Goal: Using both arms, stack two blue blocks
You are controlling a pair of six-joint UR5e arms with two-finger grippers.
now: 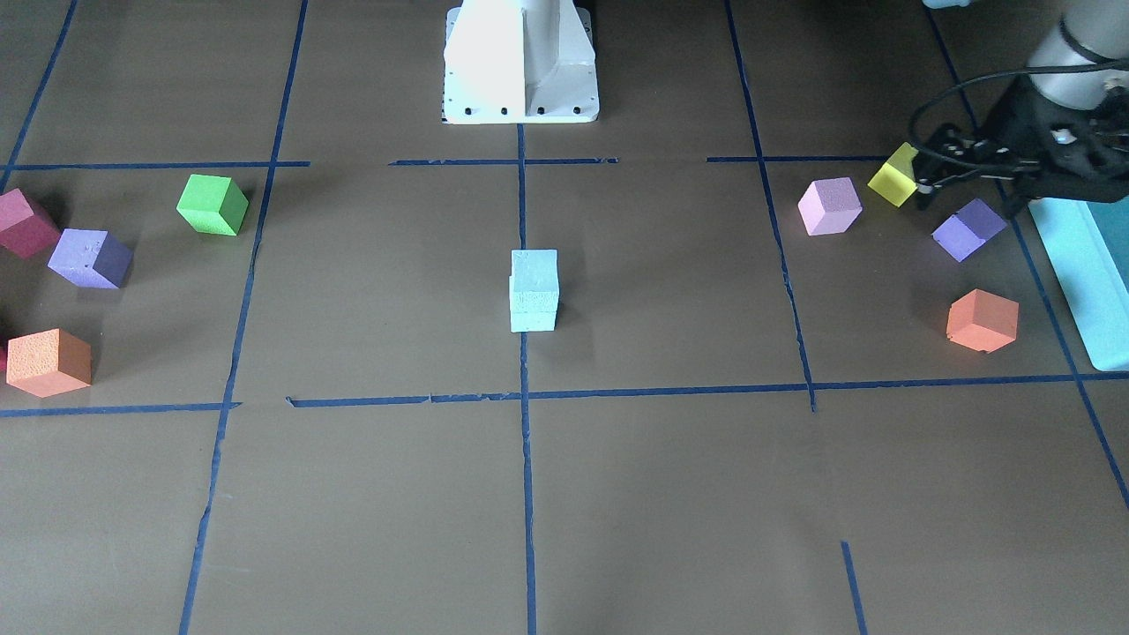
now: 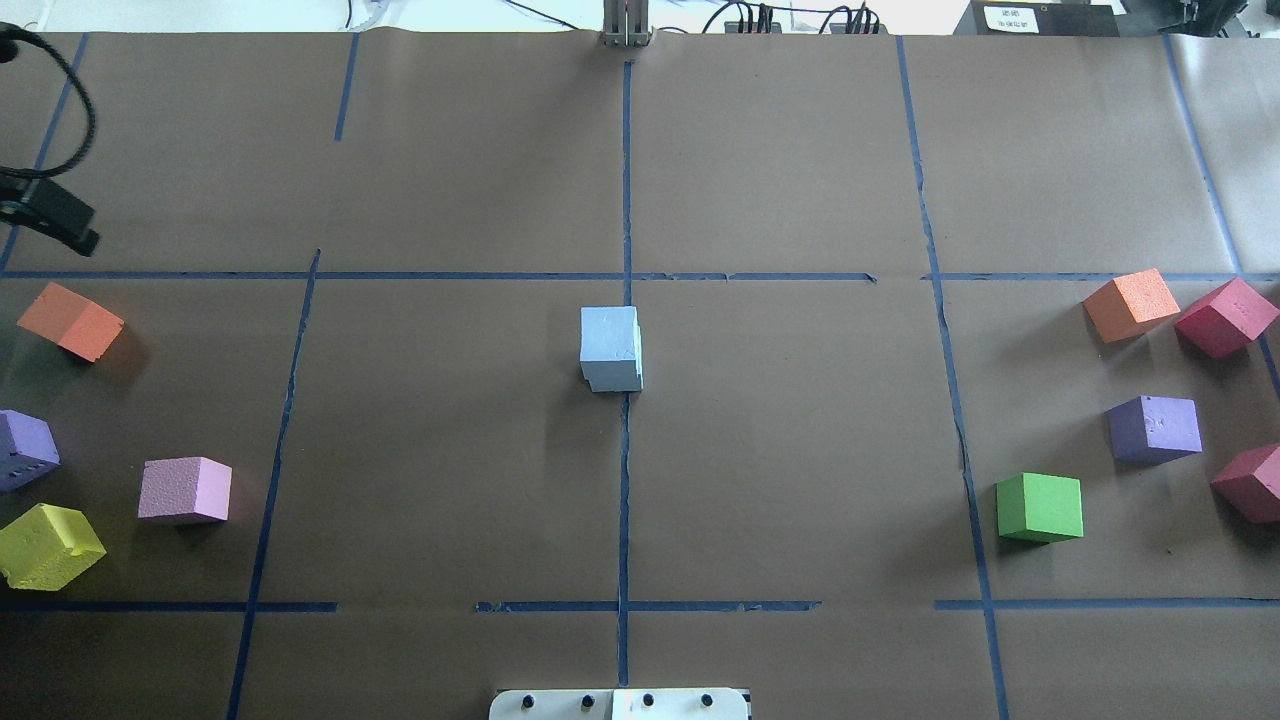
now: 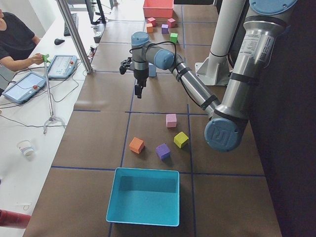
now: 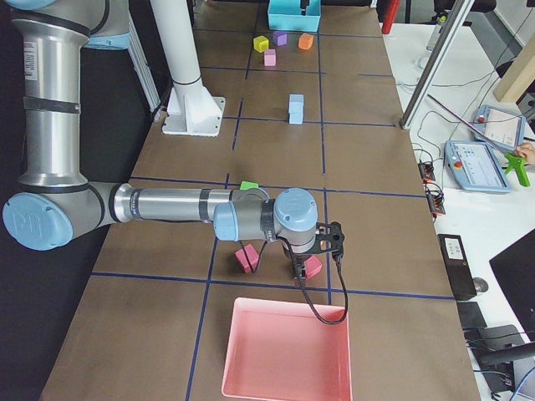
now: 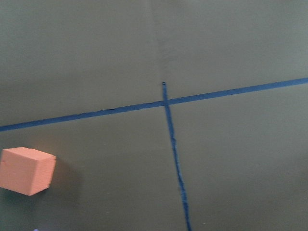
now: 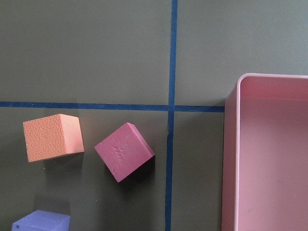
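Left gripper (image 3: 138,94) hangs over the brown taped table (image 1: 670,494) at its left end, right gripper (image 4: 298,269) at its right end. The left gripper is open; I cannot tell the right jaw gap. Blue blocks (image 1: 534,291) sit stacked at centre.

Your left arm (image 3: 197,94) fills the right of the frame, bends at its big elbow and reaches to upper centre. There the left gripper (image 3: 138,92) hangs fingers-down over the brown table (image 3: 98,133); its jaws stand open. Just right of its wrist the blue blocks (image 3: 153,71) peek out, partly hidden. At lower centre sits the teal box (image 3: 143,196), and above it lie an orange cube (image 3: 137,145), purple cube (image 3: 163,151), yellow cube (image 3: 181,139) and pink cube (image 3: 171,120), all apart. A red tray (image 3: 158,8) meets the top edge. An operator (image 3: 15,39) sits upper left.
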